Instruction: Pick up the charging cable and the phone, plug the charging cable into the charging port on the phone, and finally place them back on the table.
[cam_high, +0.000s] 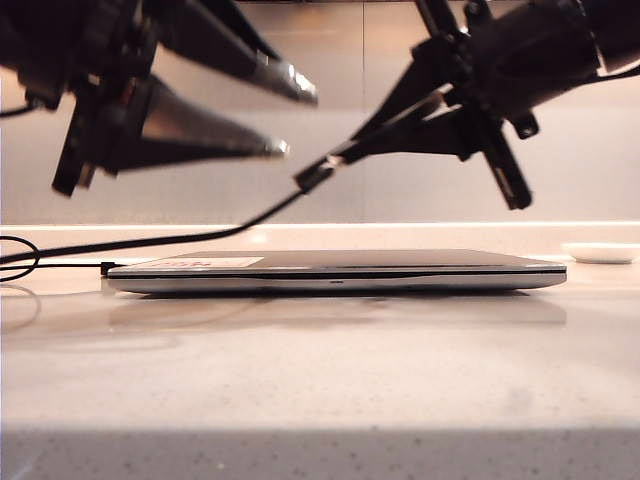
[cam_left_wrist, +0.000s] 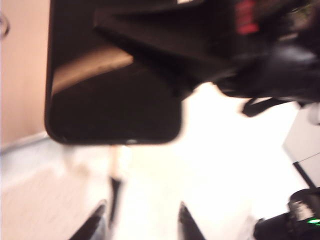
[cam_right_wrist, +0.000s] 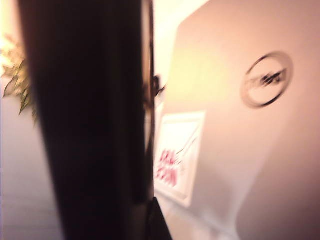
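Exterior view: my left pincer hangs above the laptop, fingers spread, gripping nothing. My right pincer is clamped on the phone, held edge-on, long axis sloping down toward the left pincer. The cable runs from the phone's low end to the counter. The laptop's red-lettered sticker is unreadable.

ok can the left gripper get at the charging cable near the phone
Probably yes: the left gripper is open beside the low end of the phone, where the charging cable hangs free; the right gripper clamps it farther up.
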